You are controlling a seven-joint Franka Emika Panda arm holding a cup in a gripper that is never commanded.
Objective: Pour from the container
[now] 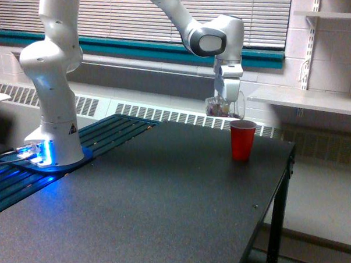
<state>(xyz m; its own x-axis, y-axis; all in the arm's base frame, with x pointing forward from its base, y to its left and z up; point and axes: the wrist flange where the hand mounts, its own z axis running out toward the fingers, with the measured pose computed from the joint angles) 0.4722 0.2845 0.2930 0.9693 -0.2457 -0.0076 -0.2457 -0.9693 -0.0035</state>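
Note:
A clear plastic container [223, 107] with brownish and reddish pieces inside hangs tipped on its side in the air, its open mouth facing the exterior view's right. My gripper [230, 99] is shut on the container. The container's mouth sits just above and slightly left of the rim of a red plastic cup [242, 139]. That cup stands upright on the dark table [143, 203] near its far right corner. No pieces are visible falling.
The arm's white base [53, 131] stands at the table's left on a blue-lit plate. A radiator grille runs along the wall behind. A white shelf [305, 99] juts out at the right. The table's right edge drops off just beyond the red cup.

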